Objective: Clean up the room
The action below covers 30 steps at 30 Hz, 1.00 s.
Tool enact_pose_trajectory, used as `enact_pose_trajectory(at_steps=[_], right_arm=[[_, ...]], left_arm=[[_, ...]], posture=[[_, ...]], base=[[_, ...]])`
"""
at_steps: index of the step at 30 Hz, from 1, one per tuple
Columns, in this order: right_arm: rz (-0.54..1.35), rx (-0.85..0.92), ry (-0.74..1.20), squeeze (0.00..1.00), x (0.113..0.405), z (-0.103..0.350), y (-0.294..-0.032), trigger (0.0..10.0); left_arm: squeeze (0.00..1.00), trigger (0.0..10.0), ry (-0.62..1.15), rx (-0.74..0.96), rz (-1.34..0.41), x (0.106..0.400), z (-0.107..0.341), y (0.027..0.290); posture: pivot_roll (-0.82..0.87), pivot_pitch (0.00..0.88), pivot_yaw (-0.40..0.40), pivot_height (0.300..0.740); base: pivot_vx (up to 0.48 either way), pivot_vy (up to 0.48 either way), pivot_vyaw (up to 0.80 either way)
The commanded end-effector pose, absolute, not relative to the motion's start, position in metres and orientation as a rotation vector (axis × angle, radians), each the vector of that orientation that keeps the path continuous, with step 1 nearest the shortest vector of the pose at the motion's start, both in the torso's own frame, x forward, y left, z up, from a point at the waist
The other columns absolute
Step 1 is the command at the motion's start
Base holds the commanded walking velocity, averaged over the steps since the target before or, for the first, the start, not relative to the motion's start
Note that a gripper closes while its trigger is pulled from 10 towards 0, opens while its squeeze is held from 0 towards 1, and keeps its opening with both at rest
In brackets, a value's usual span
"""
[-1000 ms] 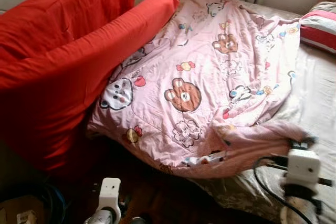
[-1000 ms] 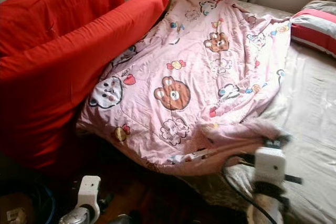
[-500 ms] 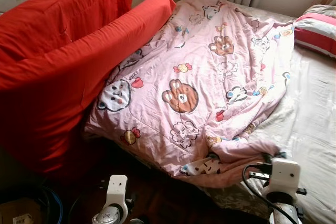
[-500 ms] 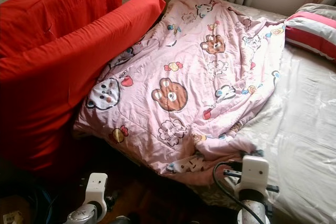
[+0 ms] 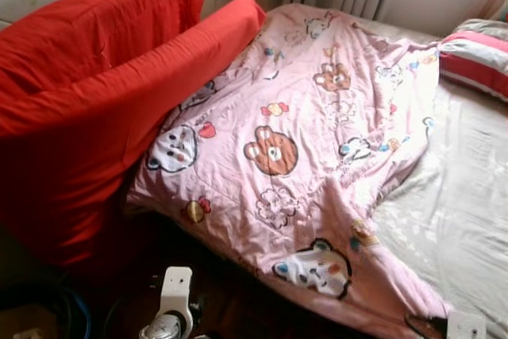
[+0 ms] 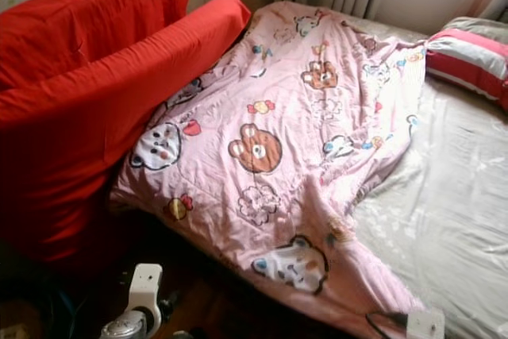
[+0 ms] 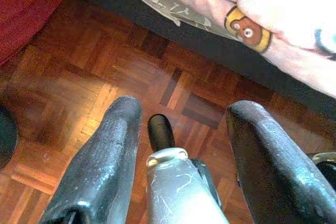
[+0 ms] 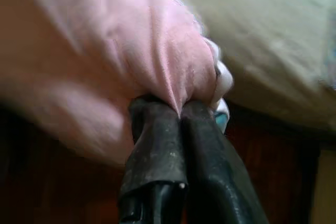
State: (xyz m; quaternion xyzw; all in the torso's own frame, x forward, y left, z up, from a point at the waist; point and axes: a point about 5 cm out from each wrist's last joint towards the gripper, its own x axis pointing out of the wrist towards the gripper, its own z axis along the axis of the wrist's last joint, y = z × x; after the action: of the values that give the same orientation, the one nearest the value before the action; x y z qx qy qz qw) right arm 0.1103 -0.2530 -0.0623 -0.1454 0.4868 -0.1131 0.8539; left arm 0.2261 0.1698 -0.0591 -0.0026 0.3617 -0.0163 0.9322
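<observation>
Silver arms, white wrists, black gripper fingers (image 7: 100, 171).

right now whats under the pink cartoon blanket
Under the pink blanket lies a pale sheet on the bed, bare toward the striped pillow. What else it covers is hidden. The right gripper pinches its corner.

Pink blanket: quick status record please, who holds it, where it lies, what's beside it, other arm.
held by: right gripper, shut on the pink blanket, corner pinched
lies: spread over the bed, near corner drawn toward the foot edge
beside: red cushions leaning on its left edge; striped pillow at far right
left gripper: open, low above the parquet floor
</observation>
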Motion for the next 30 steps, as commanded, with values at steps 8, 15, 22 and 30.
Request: enact_pose_trajectory(at_steps=[8,15,22,30], right_arm=[[0.263,-0.552,1.27,0.0,0.073,-0.097,-0.22,10.0],[0.313,-0.644,1.186,0.0,0.083,-0.097,-0.22,10.0],[0.05,-0.41,1.056,0.0,0.107,-0.091,-0.228,10.0],[-0.12,-0.213,0.913,0.0,0.131,-0.083,-0.231,10.0]], left_arm=[[0.0,10.0,0.777,-0.006,-0.029,0.218,-0.065,0.17],[0.0,10.0,0.775,-0.003,-0.03,0.219,-0.064,0.17],[0.0,10.0,0.788,0.001,-0.026,0.204,-0.07,0.184],[0.0,10.0,0.792,0.007,-0.03,0.2,-0.071,0.187]], posture=[[-0.07,0.155,-0.047,0.74],[-0.06,0.156,-0.049,0.74],[-0.07,0.159,-0.047,0.74],[-0.06,0.166,-0.044,0.74]], base=[[0.0,0.0,0.0],[0.0,0.0,0.0],[0.0,0.0,0.0],[0.0,0.0,0.0]])
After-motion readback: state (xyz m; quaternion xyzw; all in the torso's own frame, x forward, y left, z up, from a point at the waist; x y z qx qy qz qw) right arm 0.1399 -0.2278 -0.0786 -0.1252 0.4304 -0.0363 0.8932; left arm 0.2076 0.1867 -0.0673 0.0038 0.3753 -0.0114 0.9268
